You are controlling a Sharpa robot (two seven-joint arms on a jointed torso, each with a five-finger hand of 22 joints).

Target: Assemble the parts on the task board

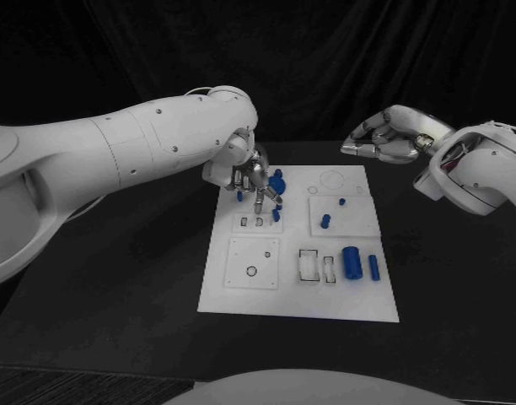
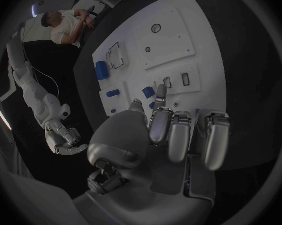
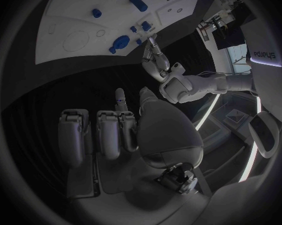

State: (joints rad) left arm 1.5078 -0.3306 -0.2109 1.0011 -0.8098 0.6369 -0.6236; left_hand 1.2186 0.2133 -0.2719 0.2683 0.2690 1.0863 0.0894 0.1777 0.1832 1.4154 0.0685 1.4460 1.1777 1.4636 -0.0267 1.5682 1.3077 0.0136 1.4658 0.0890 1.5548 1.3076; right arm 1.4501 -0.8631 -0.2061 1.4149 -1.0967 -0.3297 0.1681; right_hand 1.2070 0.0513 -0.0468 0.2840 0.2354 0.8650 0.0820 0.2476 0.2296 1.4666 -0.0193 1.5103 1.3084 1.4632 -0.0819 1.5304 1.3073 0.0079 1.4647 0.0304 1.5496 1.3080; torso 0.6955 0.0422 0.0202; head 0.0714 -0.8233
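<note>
Silver left hand [image 1: 251, 179] over flat white task board [image 1: 258, 295].

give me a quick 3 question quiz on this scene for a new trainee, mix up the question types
1. True or false: the right hand rests on the task board.
2. Which hand has its fingers down at the board's far left part, among the blue parts? A) left hand B) right hand C) both
3. Fill in: the large blue cylinder lies near the board's ______ edge, beside a slimmer blue peg.

Key
1. False: it is off the board, beyond its far right corner, fingers curled in with nothing in them.
2. A
3. Right
</note>
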